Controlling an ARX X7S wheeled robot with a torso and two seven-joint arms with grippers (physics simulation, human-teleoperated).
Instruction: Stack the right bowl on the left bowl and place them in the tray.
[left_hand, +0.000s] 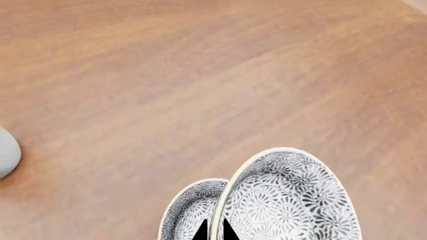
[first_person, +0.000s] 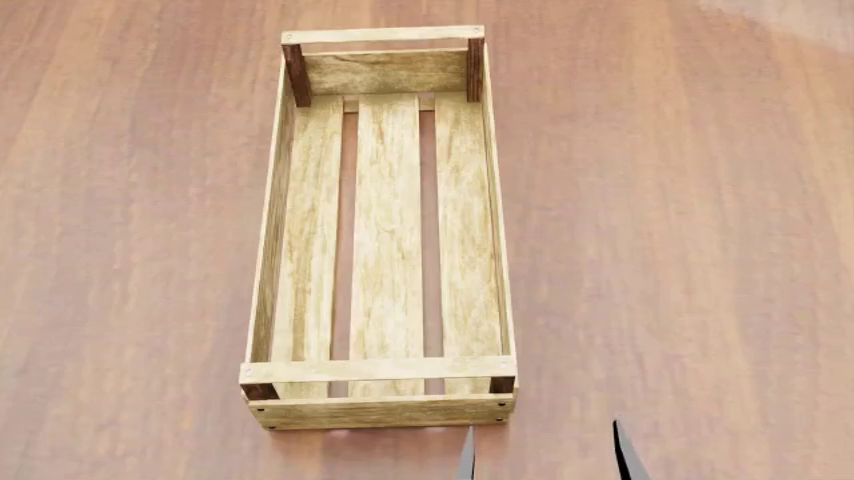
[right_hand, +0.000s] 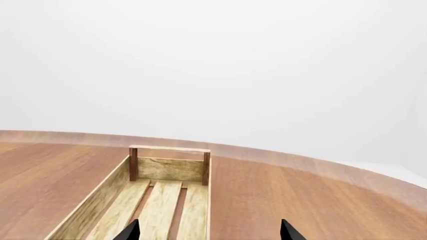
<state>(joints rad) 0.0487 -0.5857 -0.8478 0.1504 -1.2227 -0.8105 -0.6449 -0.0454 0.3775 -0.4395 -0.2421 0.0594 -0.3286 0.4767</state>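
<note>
In the left wrist view two grey-and-white patterned bowls show close up. My left gripper (left_hand: 215, 234) is shut on the cream rim of the larger-looking bowl (left_hand: 293, 200), one fingertip on each side of it. The other bowl (left_hand: 190, 210) shows right beside it; I cannot tell whether they are nested. Both appear above the wooden table. The tray (first_person: 387, 410), a long light-wood crate, lies empty in the middle of the head view. My right gripper (first_person: 545, 458) is open and empty just off the tray's near right corner. The tray also shows in the right wrist view (right_hand: 160, 200), beyond the right gripper (right_hand: 209, 232). The bowls and left gripper are out of the head view.
A rounded pale grey object (left_hand: 3, 152) shows at the edge of the left wrist view, on the table. The brown wooden table (first_person: 694, 250) stretches all round the tray. Its far edge curves in front of a white background (right_hand: 267, 75).
</note>
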